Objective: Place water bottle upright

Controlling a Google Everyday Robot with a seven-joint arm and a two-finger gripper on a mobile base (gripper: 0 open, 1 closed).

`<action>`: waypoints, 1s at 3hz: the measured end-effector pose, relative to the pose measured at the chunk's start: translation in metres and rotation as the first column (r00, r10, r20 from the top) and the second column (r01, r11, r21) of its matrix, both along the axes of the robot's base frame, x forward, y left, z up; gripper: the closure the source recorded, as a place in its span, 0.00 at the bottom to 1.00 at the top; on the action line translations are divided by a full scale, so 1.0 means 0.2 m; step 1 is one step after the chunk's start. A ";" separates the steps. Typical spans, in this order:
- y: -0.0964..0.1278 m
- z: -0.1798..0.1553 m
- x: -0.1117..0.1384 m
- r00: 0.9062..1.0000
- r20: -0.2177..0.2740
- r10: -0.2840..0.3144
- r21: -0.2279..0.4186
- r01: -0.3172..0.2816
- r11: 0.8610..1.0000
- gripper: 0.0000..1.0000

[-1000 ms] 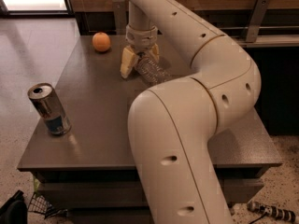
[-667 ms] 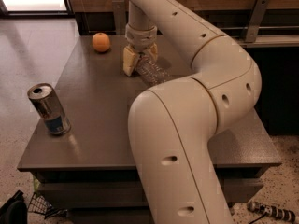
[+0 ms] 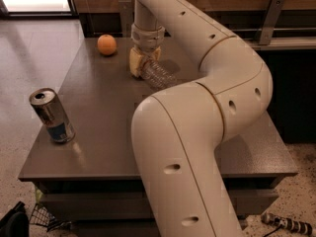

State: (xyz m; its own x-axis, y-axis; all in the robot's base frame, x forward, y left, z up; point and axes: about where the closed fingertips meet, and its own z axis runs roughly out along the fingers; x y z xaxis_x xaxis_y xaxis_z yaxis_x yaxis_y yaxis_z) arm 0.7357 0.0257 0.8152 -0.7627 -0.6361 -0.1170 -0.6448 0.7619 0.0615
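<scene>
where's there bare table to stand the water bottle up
Widest bare patch on the table: between the can, the orange and the hand, which grips the tipped-over water bottle at the back. The near corner beyond the arm is also bare. It is crowded around the orange and hand.

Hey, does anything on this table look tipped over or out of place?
Yes: the water bottle at the far side of the table lies on its side instead of standing, one end gripped in the claw. The can stands upright near the front edge, and the orange sits beside the claw.
</scene>
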 end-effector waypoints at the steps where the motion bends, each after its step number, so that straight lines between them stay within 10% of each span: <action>1: 0.00 0.01 0.00 1.000 0.000 0.000 0.000 0.000 1.000 1.00; 3: -0.15 0.32 -0.03 0.984 0.170 -0.047 -0.047 0.056 0.997 1.00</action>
State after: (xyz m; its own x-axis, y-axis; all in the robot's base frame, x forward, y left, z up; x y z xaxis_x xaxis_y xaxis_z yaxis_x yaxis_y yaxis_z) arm 0.7301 -0.0037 0.8794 -0.7665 -0.6051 -0.2151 -0.6026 0.7935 -0.0851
